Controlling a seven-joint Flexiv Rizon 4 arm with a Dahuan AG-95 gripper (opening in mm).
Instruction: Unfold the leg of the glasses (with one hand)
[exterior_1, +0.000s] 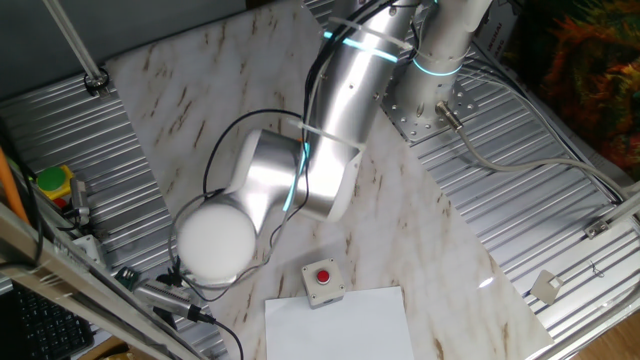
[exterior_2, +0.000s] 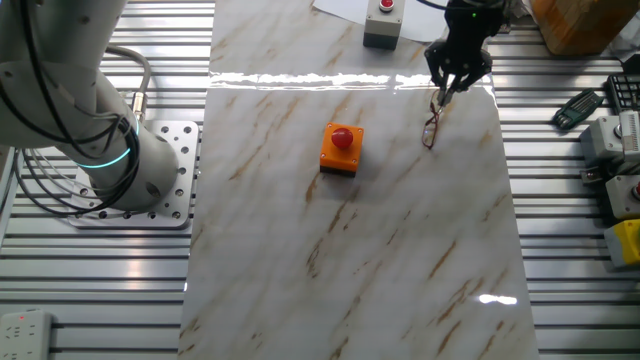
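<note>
1. Glasses upper right of the other fixed view, on marble tabletop.
2. Gripper fingers look pinched on a leg; can't confirm.
3. Swing leg slowly, frame stays down.

No text, label, brand, number or sign can be read on anything in either view.
</note>
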